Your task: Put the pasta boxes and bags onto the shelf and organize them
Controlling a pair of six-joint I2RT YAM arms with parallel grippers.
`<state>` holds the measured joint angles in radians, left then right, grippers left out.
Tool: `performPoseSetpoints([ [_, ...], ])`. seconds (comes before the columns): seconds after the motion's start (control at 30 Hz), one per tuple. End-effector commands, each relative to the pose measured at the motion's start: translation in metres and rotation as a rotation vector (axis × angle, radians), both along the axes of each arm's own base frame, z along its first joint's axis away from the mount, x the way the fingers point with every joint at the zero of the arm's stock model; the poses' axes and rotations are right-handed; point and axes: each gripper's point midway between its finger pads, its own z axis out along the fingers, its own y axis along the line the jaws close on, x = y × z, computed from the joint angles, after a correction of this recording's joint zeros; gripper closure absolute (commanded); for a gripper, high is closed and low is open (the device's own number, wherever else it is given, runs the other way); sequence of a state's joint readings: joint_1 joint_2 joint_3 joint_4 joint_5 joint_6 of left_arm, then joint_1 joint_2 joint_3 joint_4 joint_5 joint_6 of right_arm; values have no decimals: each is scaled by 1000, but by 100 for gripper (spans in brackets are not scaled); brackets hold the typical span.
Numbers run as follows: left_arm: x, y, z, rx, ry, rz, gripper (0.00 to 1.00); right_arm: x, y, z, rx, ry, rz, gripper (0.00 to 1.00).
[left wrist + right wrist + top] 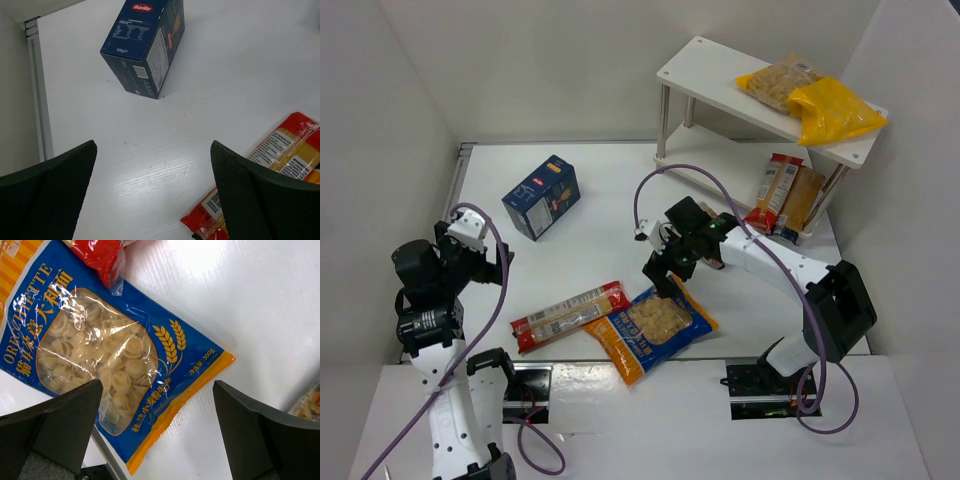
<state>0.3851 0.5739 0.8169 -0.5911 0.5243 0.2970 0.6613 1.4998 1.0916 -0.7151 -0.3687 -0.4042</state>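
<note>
Right gripper [157, 385] hangs just over the orange-and-blue orecchiette bag [100, 360], jaws spread wide, nothing between them. One finger sits over the bag's clear window and the other over bare table [600, 170] beyond its orange edge. The bag lies flat near the near edge, about midway along it. The long red-and-clear spaghetti bag [570, 316] lies beside it on the left, one end touching or overlapping the orecchiette bag's corner.

Over on the left, the left gripper [153, 147] is up off the table near the left edge, fingers wide apart and holding nothing. The dark blue Barilla box [541, 196] lies on its side toward the far left corner, well apart from both grippers.

In the far right corner stands the white two-tier shelf [705, 72]. A clear bag of pasta [778, 82] and a yellow bag [835, 112] lie on its top board, touching each other. On the lower board, two long narrow packs [782, 195] stand leaning side by side at the right end.
</note>
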Motion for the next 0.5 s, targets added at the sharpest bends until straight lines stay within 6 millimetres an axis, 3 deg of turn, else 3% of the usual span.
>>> performPoseSetpoints([
  [0.0, 2, -4, 7, 23, -32, -41, 0, 9, 5, 16, 43, -72, -25, 0],
  [0.2, -1, -6, 7, 30, -35, -55, 0, 12, 5, 13, 35, -76, -29, 0],
  [0.3, -2, -20, 3, 37, -15, -154, 0, 17, 3, 16, 26, -107, -44, 0],
  [0.47, 6, -62, -12, 13, 105, -387, 0, 32, -3, 17, 1, -162, -135, 0],
])
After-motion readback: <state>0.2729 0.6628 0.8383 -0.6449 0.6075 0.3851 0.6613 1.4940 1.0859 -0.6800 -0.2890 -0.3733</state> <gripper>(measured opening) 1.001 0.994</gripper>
